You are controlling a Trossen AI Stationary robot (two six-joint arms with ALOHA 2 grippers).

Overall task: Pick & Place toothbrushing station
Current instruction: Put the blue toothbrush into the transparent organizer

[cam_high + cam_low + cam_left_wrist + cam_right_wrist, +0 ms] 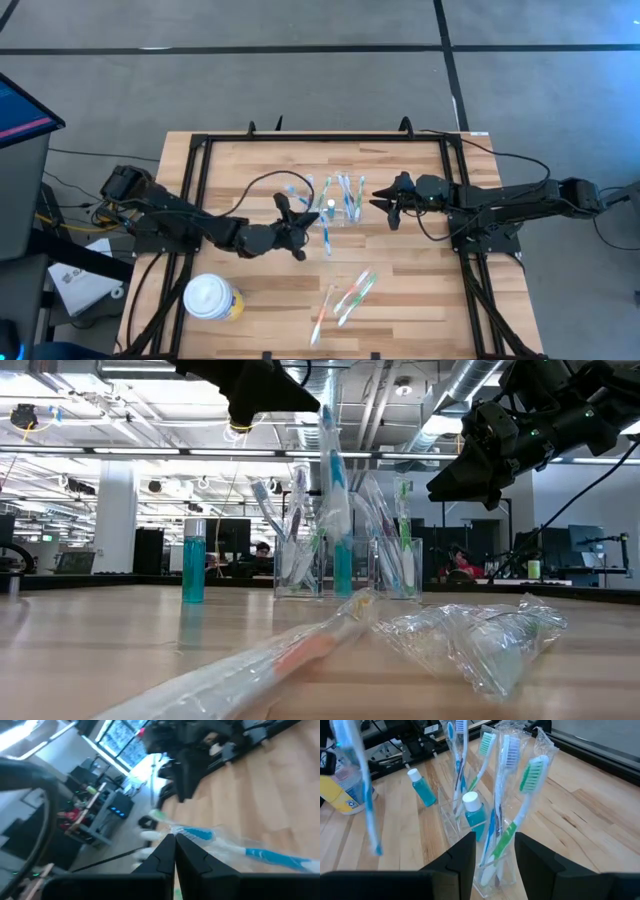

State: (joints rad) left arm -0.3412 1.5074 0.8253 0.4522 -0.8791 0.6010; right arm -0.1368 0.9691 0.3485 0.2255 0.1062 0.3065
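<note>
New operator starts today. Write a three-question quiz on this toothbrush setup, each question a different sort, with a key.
1. True or false: the left gripper has its jaws shut on a wrapped toothbrush.
2. Which small bottle sits inside the clear holder: A) the white-capped one, B) the blue-capped one?
3. Fill in: the right gripper, jaws open, is ____ the holder.

Key: 1 true; 2 A; 3 beside, not touching.
</note>
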